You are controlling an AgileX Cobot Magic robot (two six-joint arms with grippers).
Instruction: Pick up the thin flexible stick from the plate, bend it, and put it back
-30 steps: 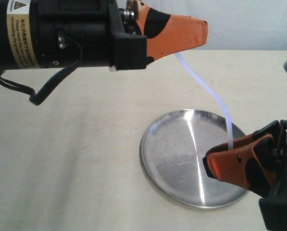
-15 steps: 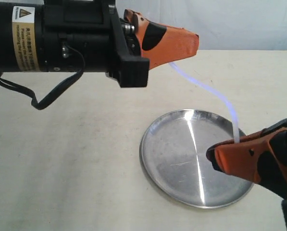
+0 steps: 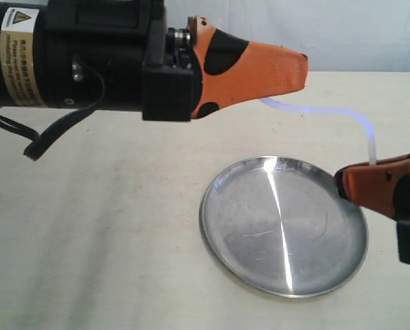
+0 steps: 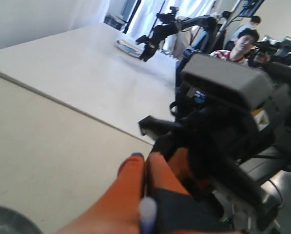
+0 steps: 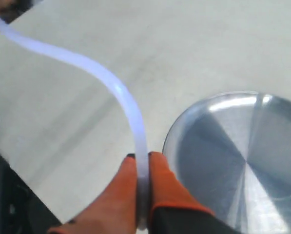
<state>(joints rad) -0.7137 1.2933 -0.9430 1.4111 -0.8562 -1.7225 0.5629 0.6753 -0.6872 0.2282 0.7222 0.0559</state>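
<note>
The stick (image 3: 328, 110) is being held bent in the air, just beside the plate (image 3: 246, 237) on the tabletop (image 3: 88, 240); its ends are being clenched by the left tool (image 3: 299, 69) and the right tool (image 3: 343, 183).

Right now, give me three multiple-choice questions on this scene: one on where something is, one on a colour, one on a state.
1. Where is the stick compared with the plate?
A. Lying flat on it
B. In the air, one end in each pincer
C. Hanging from one pincer only

2. What colour are the pincer fingertips?
A. Blue
B. Green
C. Orange

3. What shape is the stick in?
A. Bent in a curve
B. Straight
C. Snapped in two

Answers:
1 B: the left pincer and right pincer each clamp an end, and the plate is bare.
2 C: both pincers show orange tips.
3 A: the stick runs level, then turns down to the right pincer.
</note>
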